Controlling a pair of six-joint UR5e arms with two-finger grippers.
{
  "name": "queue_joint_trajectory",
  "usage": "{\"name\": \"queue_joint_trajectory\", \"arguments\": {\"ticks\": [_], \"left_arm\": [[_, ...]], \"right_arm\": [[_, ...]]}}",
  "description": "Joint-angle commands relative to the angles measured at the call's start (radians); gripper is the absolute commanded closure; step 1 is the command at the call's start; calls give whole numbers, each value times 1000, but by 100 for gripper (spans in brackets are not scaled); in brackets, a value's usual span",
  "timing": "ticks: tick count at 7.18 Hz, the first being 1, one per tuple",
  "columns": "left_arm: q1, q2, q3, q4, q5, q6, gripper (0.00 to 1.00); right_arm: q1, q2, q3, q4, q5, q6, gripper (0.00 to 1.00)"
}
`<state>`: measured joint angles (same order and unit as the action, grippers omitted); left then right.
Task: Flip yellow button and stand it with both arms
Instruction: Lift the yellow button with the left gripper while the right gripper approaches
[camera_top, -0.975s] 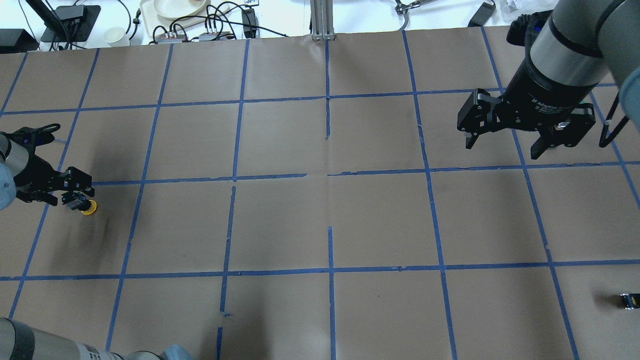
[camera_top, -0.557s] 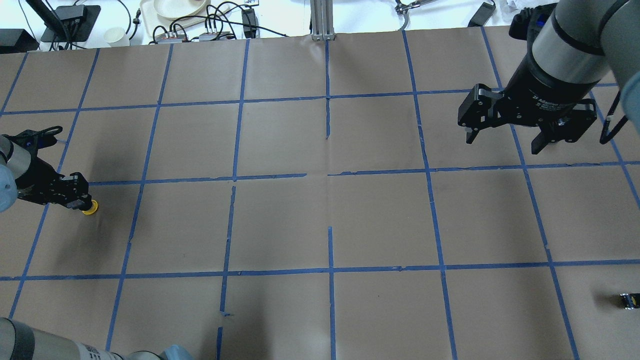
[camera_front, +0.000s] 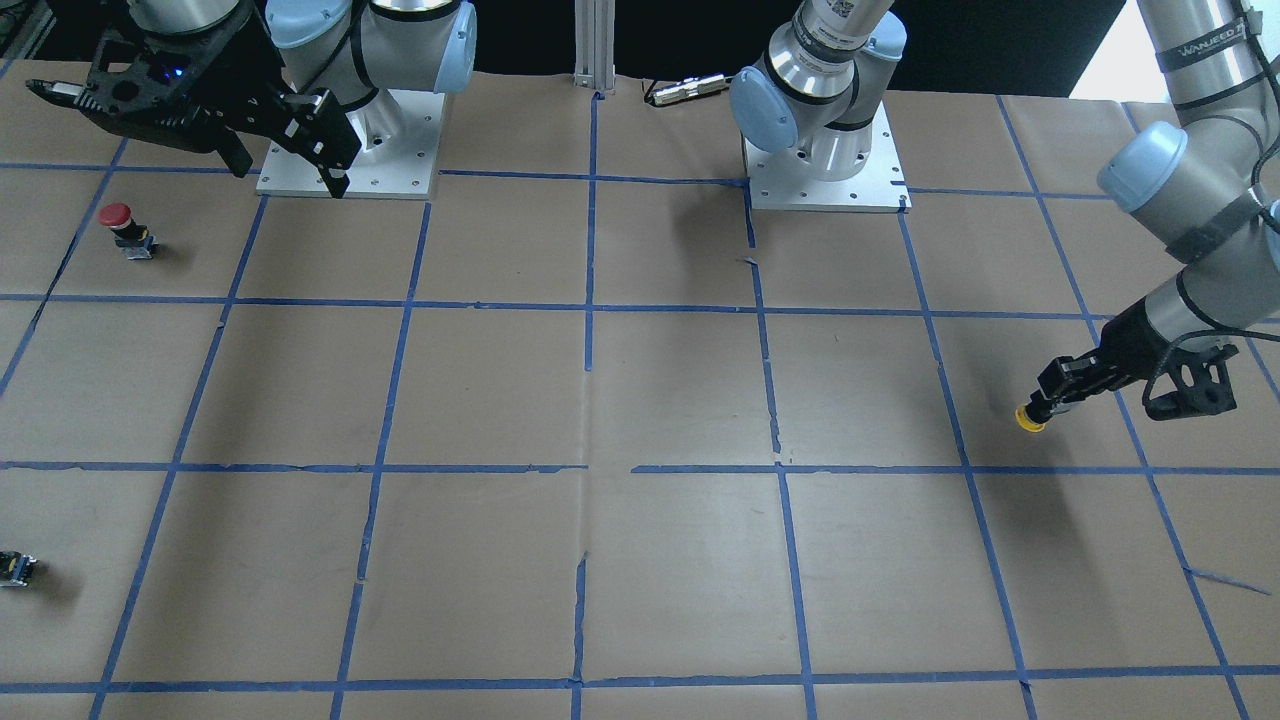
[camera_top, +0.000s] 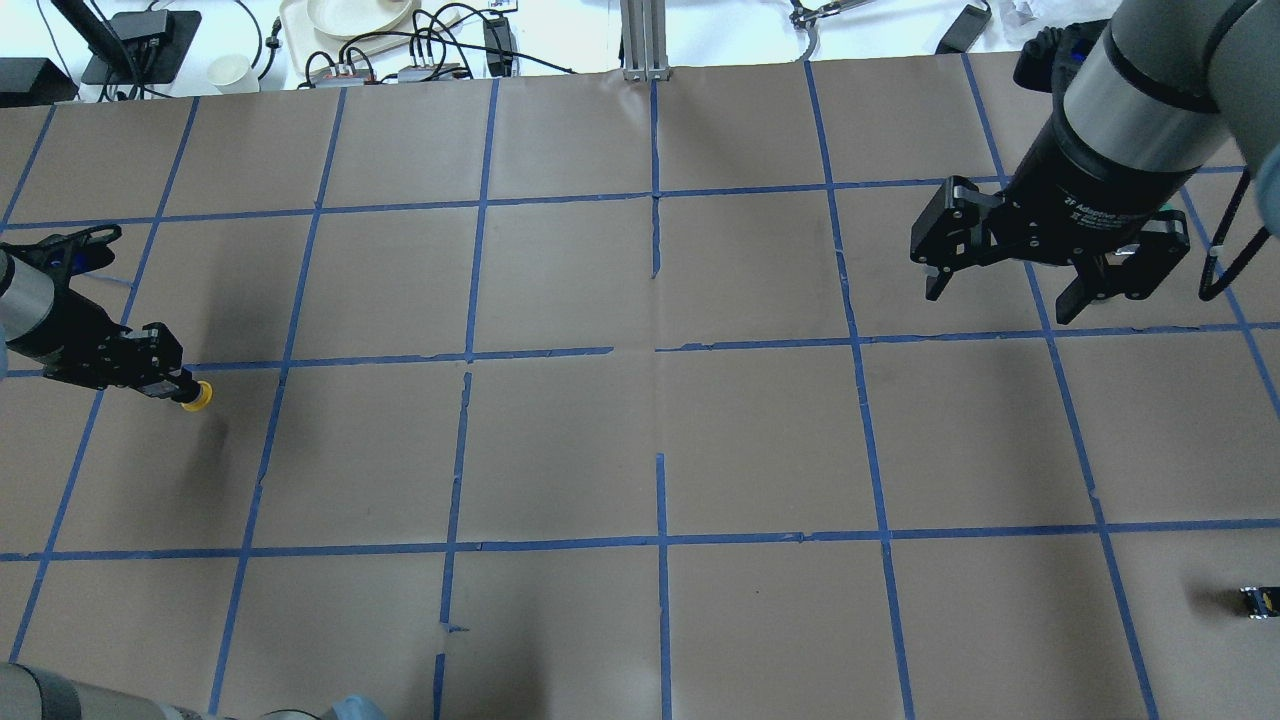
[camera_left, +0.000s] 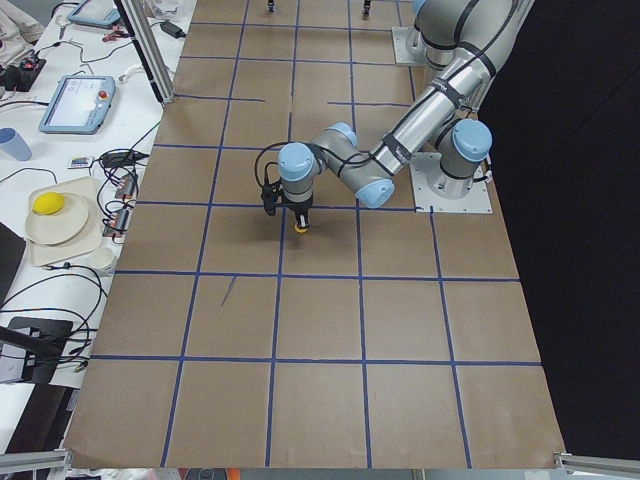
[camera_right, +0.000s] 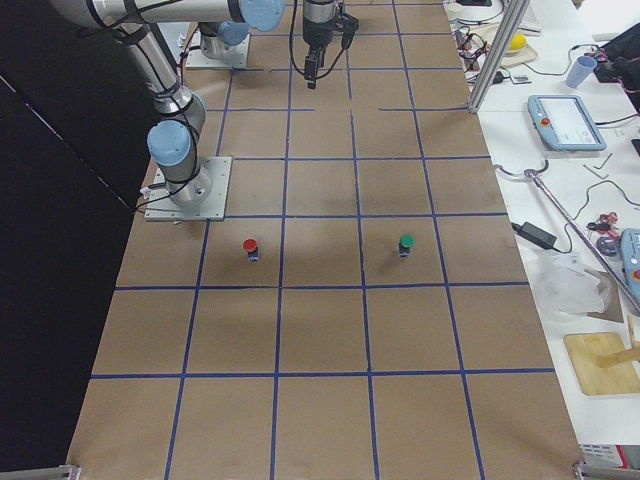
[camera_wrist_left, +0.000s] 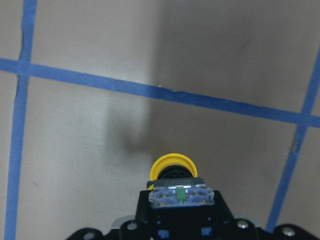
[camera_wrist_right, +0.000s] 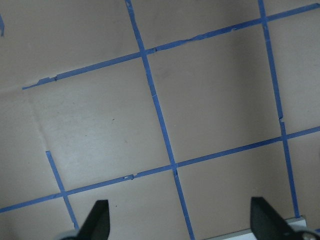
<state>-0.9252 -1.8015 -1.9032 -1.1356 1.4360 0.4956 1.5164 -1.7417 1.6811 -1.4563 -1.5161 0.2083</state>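
Note:
My left gripper (camera_top: 165, 385) is shut on the yellow button (camera_top: 197, 398) at the table's left side. It grips the grey-black base, and the yellow cap points outward past the fingertips. The button hangs a little above the paper, with its shadow apart from it. It also shows in the front-facing view (camera_front: 1028, 418) and in the left wrist view (camera_wrist_left: 172, 167), where the clear contact block sits between the jaws. My right gripper (camera_top: 1003, 298) is open and empty, high over the right half of the table; it also shows in the front-facing view (camera_front: 290, 175).
A red-capped button (camera_front: 120, 228) stands near the right arm's base plate (camera_front: 400, 160). A green-capped button (camera_right: 406, 243) stands further out. The red-capped button's base shows at the near right edge of the top view. Blue tape lines grid the brown paper.
My left gripper has shut on the yellow button and lifted it slightly, moving a little up the view and right. The right gripper has barely shifted.

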Motion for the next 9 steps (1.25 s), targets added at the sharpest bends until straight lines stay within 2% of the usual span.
{"name": "queue_joint_trajectory", "arguments": {"ticks": [1, 2, 3, 4, 5, 7, 8, 9], "left_arm": [[-111, 88, 36, -227, -126, 1, 94], [-192, 103, 96, -325, -219, 0, 94], [-237, 116, 178, -490, -340, -18, 94], [-259, 126, 263, -656, -470, -34, 94], [-282, 145, 297, -752, -600, -34, 94], [-367, 178, 294, -780, -840, -119, 94], [-398, 183, 294, -779, -950, -158, 94], [-406, 189, 293, -779, -992, -161, 94]], "right_arm": [[-1, -51, -1, 71, 69, 25, 0], [1, -55, -6, 103, 120, 105, 0], [-1, -52, -12, 115, 202, 270, 0], [-2, -47, -8, 108, 334, 343, 0], [-11, -30, -9, 106, 423, 389, 0], [-57, -29, -8, 105, 682, 414, 0], [-58, -24, 0, 94, 761, 428, 0], [-58, -19, 0, 68, 825, 481, 0]]}}
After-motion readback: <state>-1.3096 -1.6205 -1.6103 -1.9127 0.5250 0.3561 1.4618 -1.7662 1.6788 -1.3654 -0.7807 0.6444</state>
